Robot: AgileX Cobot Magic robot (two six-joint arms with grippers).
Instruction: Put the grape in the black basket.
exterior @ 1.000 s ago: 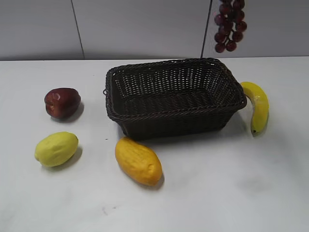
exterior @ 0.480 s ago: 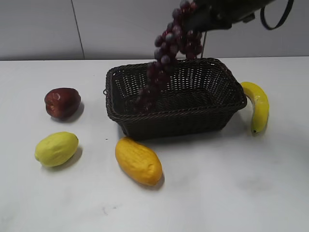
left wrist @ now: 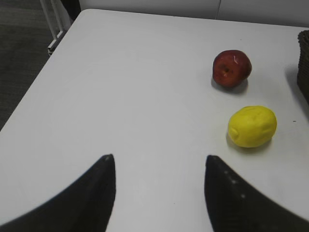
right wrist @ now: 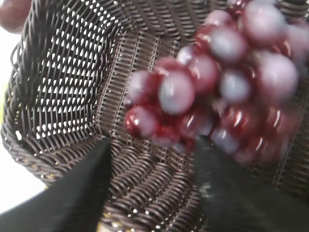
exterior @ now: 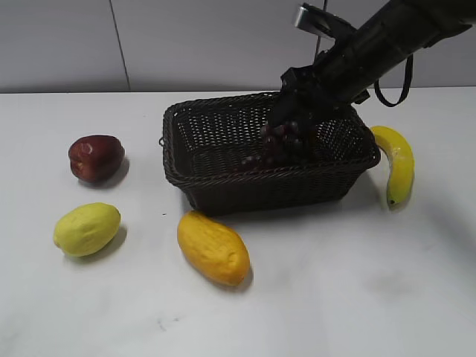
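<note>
The grape (exterior: 279, 145), a bunch of dark red and purple grapes, lies inside the black basket (exterior: 223, 178), toward its right half. My right gripper (exterior: 297, 88) hovers just above it over the basket's back right. In the right wrist view the jaws (right wrist: 152, 142) are open, with bare basket floor (right wrist: 58, 72) between them. The blurred grape (right wrist: 217, 82) lies just past the fingertips. My left gripper (left wrist: 159, 159) is open and empty over bare table at the left.
A dark red apple (exterior: 95, 157) and a yellow lemon (exterior: 86, 228) lie left of the basket; both also show in the left wrist view, apple (left wrist: 231, 67) and lemon (left wrist: 252, 126). A yellow mango (exterior: 213, 247) lies at the basket's front. A banana (exterior: 398, 162) lies against its right end.
My right arm has swung in from the upper right and come down, carrying the hanging grape from above the basket into it. The jaws now stand apart behind the bunch.
</note>
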